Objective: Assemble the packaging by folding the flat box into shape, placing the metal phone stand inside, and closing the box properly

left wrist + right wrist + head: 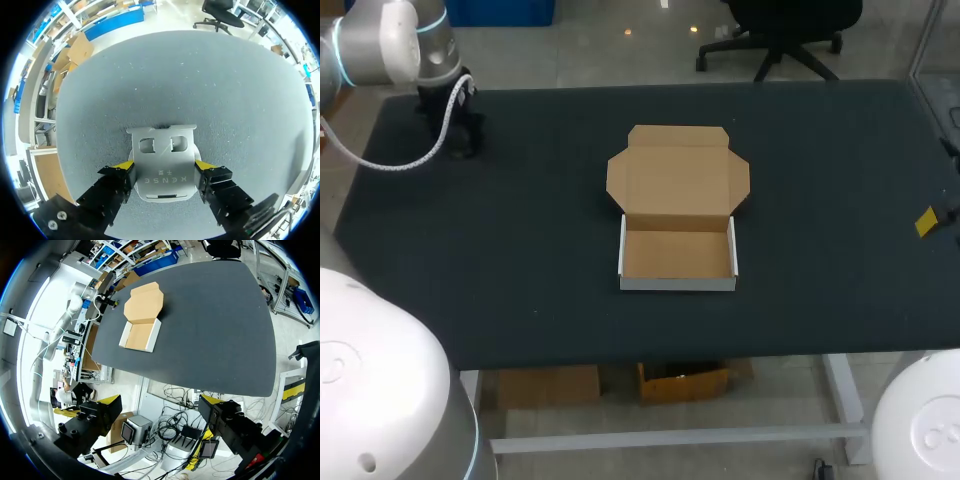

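The metal phone stand (162, 165) is a silver plate with two cut-outs, resting on the dark table at its far left corner. My left gripper (163, 167) is down over it, and its yellow fingertips (123, 165) press against the stand's two sides. In the head view the left gripper (455, 125) hides the stand. The cardboard box (678, 250) stands folded in the middle of the table, tray empty, lid (678, 175) lying open toward the back. My right gripper (160, 410) hangs open and empty off the table's right edge, far from the box (140, 335).
The dark table (840, 180) is bare around the box. A white cable (390, 160) loops from my left arm down to the table's left side. One yellow fingertip of the right gripper (926, 221) shows at the right edge.
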{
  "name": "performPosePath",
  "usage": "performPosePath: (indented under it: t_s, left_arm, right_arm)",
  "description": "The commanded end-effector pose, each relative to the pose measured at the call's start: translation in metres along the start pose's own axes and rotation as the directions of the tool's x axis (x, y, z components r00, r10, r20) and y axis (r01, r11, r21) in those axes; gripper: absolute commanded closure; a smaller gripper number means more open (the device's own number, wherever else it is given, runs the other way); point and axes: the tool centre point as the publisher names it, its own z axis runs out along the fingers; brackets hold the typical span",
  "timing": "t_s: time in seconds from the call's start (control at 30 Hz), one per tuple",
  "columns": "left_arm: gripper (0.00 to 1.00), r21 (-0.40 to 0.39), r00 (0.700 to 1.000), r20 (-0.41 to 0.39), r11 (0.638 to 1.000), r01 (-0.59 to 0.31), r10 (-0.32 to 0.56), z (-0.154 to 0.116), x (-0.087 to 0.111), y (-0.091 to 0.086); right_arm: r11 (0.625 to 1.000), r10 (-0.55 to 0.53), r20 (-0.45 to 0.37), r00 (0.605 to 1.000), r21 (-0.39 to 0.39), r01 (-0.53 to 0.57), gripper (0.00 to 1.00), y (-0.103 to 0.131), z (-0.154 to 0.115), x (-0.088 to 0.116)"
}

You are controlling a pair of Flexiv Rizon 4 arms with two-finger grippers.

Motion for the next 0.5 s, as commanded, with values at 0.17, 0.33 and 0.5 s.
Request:
performPosePath:
  t_s: [0.17,0.33,0.5]
  left_arm:
    - [1.00,-0.001,1.000,-0.001,1.000,0.000,0.000,0.0019,-0.0005,-0.0016]
    - [1.00,0.004,1.000,-0.002,1.000,-0.003,0.003,0.0008,-0.0002,-0.0010]
    - [1.00,0.012,1.000,-0.006,1.000,-0.006,0.006,-0.0038,0.0002,0.0020]
  right_arm:
    - [1.000,-0.001,-0.001,1.000,0.002,0.001,0.00,-0.0006,-0.0018,0.0007]
    - [1.000,-0.001,-0.001,1.000,0.002,0.001,0.00,-0.0006,-0.0018,0.0007]
    - [1.000,-0.001,-0.001,1.000,0.002,0.001,0.00,-0.0006,-0.0018,0.0007]
